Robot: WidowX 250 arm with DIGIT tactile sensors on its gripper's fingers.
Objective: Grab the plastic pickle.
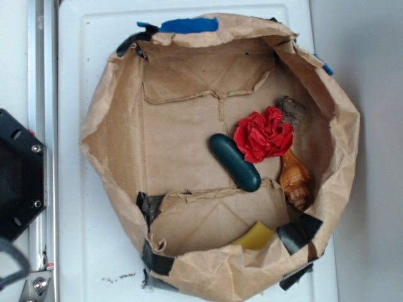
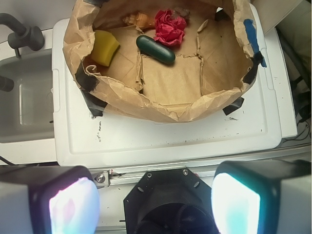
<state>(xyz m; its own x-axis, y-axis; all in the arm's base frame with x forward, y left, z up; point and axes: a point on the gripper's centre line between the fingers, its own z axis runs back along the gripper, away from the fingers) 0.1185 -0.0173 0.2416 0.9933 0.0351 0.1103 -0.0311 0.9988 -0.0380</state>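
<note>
The plastic pickle is a glossy dark teal-green capsule lying slanted on the floor of a brown paper bag basin, just left of the red fabric flower. In the wrist view the pickle lies far ahead, inside the bag. My gripper stands open, high above the robot base and well short of the bag, its pale pads wide apart with nothing between them. The gripper does not show in the exterior view.
An orange-brown seashell, a yellow block and a dark stone also lie in the bag. Its crumpled walls rise around the floor. The bag sits on a white lid. The black robot base is at left.
</note>
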